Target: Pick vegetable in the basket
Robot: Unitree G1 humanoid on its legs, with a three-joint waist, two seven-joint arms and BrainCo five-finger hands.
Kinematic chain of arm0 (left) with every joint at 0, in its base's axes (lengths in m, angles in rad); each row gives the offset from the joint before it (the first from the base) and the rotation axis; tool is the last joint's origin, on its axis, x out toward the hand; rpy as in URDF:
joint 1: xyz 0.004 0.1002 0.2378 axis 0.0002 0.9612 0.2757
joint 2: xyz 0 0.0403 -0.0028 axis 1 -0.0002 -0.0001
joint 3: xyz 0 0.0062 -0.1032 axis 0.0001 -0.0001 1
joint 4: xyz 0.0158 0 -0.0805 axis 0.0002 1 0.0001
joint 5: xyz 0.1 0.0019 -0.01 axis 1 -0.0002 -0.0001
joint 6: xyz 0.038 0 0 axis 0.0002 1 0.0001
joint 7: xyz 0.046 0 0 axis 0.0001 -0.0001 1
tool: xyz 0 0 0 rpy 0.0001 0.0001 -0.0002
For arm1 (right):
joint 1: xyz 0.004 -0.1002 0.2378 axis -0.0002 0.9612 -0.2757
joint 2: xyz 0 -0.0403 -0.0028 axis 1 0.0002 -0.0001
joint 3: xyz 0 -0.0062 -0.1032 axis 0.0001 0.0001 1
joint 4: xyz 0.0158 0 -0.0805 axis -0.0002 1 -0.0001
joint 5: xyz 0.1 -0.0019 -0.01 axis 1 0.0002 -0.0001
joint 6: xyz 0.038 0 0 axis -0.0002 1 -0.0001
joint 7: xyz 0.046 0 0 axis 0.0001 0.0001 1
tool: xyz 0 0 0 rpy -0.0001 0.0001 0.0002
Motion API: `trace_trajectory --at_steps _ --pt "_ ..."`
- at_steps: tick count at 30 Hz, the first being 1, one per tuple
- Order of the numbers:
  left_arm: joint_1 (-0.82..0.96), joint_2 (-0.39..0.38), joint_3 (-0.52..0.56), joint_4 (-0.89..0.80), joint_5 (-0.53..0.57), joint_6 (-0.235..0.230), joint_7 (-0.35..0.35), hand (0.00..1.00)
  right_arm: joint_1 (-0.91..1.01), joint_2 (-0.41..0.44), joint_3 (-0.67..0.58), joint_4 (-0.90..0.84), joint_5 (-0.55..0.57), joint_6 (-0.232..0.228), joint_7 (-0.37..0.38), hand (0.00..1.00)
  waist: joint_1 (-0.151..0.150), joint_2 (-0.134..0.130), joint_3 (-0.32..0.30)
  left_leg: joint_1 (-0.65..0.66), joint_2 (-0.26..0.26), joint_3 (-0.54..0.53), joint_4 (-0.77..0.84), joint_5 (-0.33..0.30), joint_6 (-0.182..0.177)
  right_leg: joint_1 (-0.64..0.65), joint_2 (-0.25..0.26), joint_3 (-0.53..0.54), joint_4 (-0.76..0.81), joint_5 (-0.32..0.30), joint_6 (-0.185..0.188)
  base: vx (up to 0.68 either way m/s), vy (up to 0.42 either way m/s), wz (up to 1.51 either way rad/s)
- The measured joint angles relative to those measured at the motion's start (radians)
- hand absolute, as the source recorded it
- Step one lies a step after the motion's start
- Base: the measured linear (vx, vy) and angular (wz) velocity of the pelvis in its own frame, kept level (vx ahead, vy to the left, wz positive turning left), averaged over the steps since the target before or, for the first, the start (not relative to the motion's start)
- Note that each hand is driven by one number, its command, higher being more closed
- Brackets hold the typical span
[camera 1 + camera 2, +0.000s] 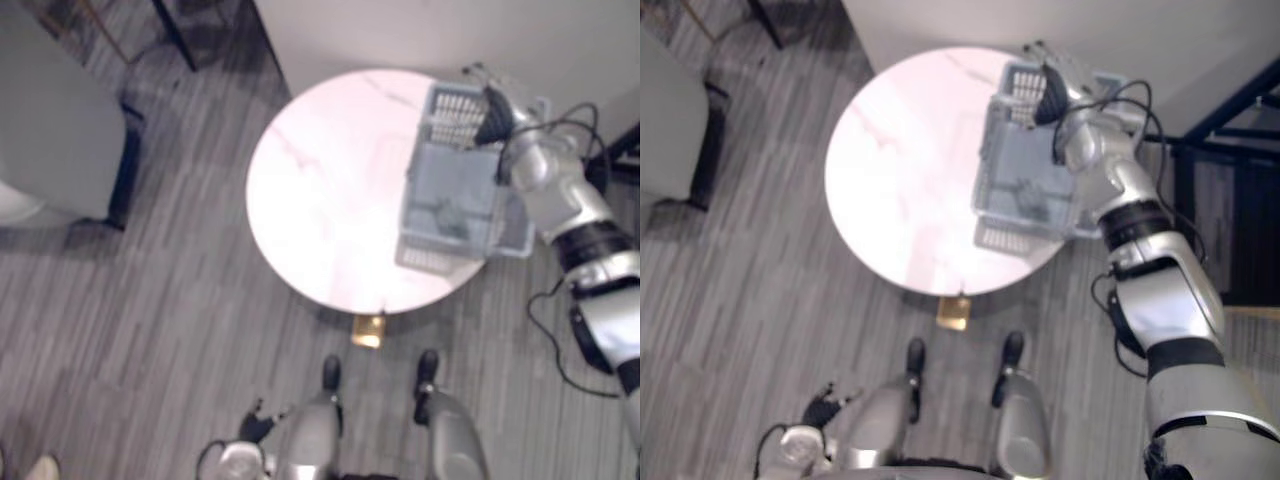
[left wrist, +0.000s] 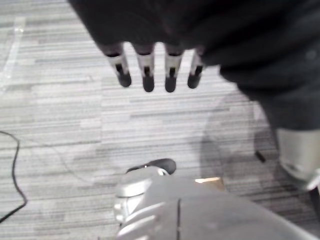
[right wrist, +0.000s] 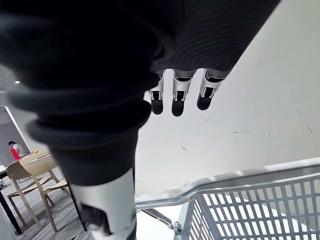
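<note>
Grey plastic basket (image 1: 432, 258) sat at the right edge of the round marble table (image 1: 320, 190) holding a dark lump (image 1: 452, 217) too blurred to name, the right hand (image 1: 495, 115) hovering straight-fingered and empty over its far rim, the left hand (image 2: 147, 67) hanging relaxed, empty, near the floor.

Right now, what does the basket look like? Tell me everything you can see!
The basket is a grey-blue rectangular crate that looks like plastic, with slotted walls and an open top. It sits upright at the right side of the round pale table, and its outer side seems to stick out past the table's edge. A small dark thing lies inside, too blurred to name. The right hand hovers over its far end with straight fingers, not touching the rim.
</note>
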Motion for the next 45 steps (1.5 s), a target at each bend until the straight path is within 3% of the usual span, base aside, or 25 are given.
trace_trajectory --at_steps 4,5,10,12,21,24,28,31,34,35,37,38,39,40,41,42,43,45 --pt "-0.036 0.000 -0.041 -0.004 -0.038 -0.007 0.004 0.00 -0.104 -0.057 -0.008 0.084 0.012 0.005 -0.029 0.00 0.014 0.016 0.023 -0.093 -0.003 -0.036 -0.001 0.029 -0.007 -0.069 -0.007 -0.036 -0.003 0.016 -0.012 -0.05 -0.015 0.28" --pt "-0.060 -0.001 -0.063 -0.002 -0.039 -0.007 0.006 0.00 -0.118 -0.088 -0.026 0.110 0.019 0.012 -0.039 1.00 0.022 0.028 0.029 -0.120 -0.004 -0.052 -0.002 0.038 -0.009 -0.088 -0.008 -0.047 -0.003 0.020 -0.014 -0.03 -0.016 0.28" --pt "-0.126 -0.013 -0.118 0.014 -0.076 -0.011 0.008 0.00 -0.161 -0.171 -0.046 0.217 0.052 0.017 -0.070 1.00 0.038 0.070 0.049 -0.192 -0.010 -0.083 -0.036 0.085 -0.011 -0.156 -0.020 -0.075 -0.002 0.037 -0.021 -0.04 -0.012 0.22" --pt "-0.169 -0.018 -0.154 0.030 -0.076 -0.010 0.010 0.00 -0.216 -0.215 -0.051 0.251 0.059 0.013 -0.080 1.00 0.044 0.098 0.061 -0.211 -0.016 -0.099 -0.040 0.099 -0.009 -0.172 -0.023 -0.083 -0.004 0.044 -0.020 -0.05 -0.012 0.15" --pt "-0.178 -0.013 -0.189 0.037 -0.074 -0.028 0.010 0.00 -0.205 -0.230 -0.087 0.277 0.060 0.012 -0.079 1.00 0.044 0.100 0.061 -0.182 -0.032 -0.073 -0.077 0.126 -0.005 -0.181 -0.036 -0.054 0.006 0.053 -0.012 0.00 0.000 -0.04" --pt "-0.178 -0.013 -0.189 0.036 -0.071 -0.028 0.006 0.00 -0.122 -0.230 -0.144 0.259 0.066 0.017 -0.068 1.00 0.025 0.099 0.062 -0.110 -0.036 -0.043 -0.088 0.122 -0.003 -0.130 -0.037 -0.021 0.006 0.054 -0.010 0.04 0.012 -0.26" --pt "-0.167 -0.007 -0.185 0.025 -0.067 -0.024 -0.003 0.00 0.109 -0.193 -0.270 0.130 0.189 0.040 -0.063 1.00 -0.023 0.076 0.064 0.001 -0.031 0.026 -0.087 0.090 0.015 -0.038 -0.016 0.046 -0.034 0.065 0.007 0.02 0.023 -0.53" --pt "-0.147 -0.005 -0.179 -0.010 -0.056 -0.019 -0.008 0.00 0.338 -0.126 -0.358 -0.027 0.239 0.049 -0.060 1.00 -0.068 0.043 0.060 0.088 -0.019 0.103 -0.084 0.058 0.020 0.024 0.013 0.113 -0.075 0.075 0.014 0.02 0.015 -0.80" --pt "-0.143 0.000 -0.175 -0.028 -0.016 -0.006 -0.021 0.00 0.603 -0.017 -0.483 -0.219 0.270 0.052 -0.061 1.00 -0.096 -0.012 0.046 0.156 0.001 0.213 -0.059 0.007 0.013 0.050 0.052 0.202 -0.092 0.077 0.024 0.05 0.011 -1.09" --pt "-0.142 0.001 -0.165 -0.030 -0.016 -0.005 -0.025 0.00 0.701 0.032 -0.529 -0.284 0.286 0.054 -0.063 1.00 -0.105 -0.036 0.033 0.177 0.013 0.269 -0.046 -0.015 0.011 0.050 0.050 0.167 -0.110 0.061 0.002 0.08 0.030 -1.33" --pt "-0.144 0.004 -0.133 -0.035 -0.016 0.000 -0.032 0.00 0.834 0.108 -0.591 -0.366 0.314 0.052 -0.067 1.00 -0.118 -0.061 0.019 0.213 0.042 0.367 -0.033 -0.042 0.013 0.048 -0.005 -0.048 -0.077 0.020 -0.063 0.12 0.048 -1.47" --pt "-0.142 0.012 -0.119 -0.035 -0.016 0.003 -0.036 0.00 0.908 0.166 -0.619 -0.397 0.332 0.051 -0.071 1.00 -0.120 -0.080 0.007 0.248 0.061 0.446 -0.027 -0.060 0.008 0.047 -0.052 -0.222 -0.026 -0.013 -0.113 0.14 0.058 -1.35" --pt "-0.137 0.018 -0.103 -0.034 -0.016 0.004 -0.037 0.00 0.936 0.197 -0.625 -0.402 0.339 0.049 -0.071 1.00 -0.121 -0.091 -0.002 0.265 0.073 0.490 -0.019 -0.073 -0.001 0.049 -0.076 -0.304 0.007 -0.026 -0.133 0.27 0.063 -1.95" --pt "-0.122 0.028 -0.079 -0.034 -0.016 0.013 -0.038 0.00 0.985 0.260 -0.625 -0.403 0.363 0.044 -0.069 1.00 -0.118 -0.110 -0.027 0.297 0.092 0.574 0.008 -0.102 -0.020 0.051 -0.122 -0.456 0.078 -0.046 -0.175 0.31 0.009 -1.81" --pt "-0.112 0.033 -0.056 -0.034 -0.016 0.019 -0.038 0.00 1.012 0.297 -0.624 -0.404 0.372 0.039 -0.067 1.00 -0.116 -0.121 -0.041 0.322 0.101 0.631 0.024 -0.114 -0.030 0.055 -0.149 -0.534 0.125 -0.048 -0.178 0.26 -0.011 -2.33" --pt "-0.100 0.038 -0.029 -0.033 -0.015 0.025 -0.037 0.00 1.039 0.340 -0.617 -0.404 0.375 0.033 -0.064 1.00 -0.113 -0.124 -0.053 0.362 0.118 0.716 0.051 -0.132 -0.052 0.048 -0.157 -0.624 0.185 -0.070 -0.207 0.33 -0.126 -2.91" --pt "-0.084 0.022 0.005 -0.020 -0.014 0.034 -0.037 0.00 1.093 0.367 -0.587 -0.401 0.387 0.021 -0.051 1.00 -0.116 -0.112 -0.072 0.426 0.126 0.846 0.102 -0.146 -0.069 0.041 -0.144 -0.665 0.240 -0.104 -0.230 0.28 -0.127 -2.76" --pt "-0.084 0.006 0.018 0.007 0.019 0.034 -0.038 0.00 1.148 0.381 -0.589 -0.400 0.403 0.020 -0.037 1.00 -0.126 -0.088 -0.101 0.466 0.130 0.911 0.152 -0.146 -0.068 0.033 -0.111 -0.582 0.243 -0.146 -0.183 0.28 -0.108 -1.78"
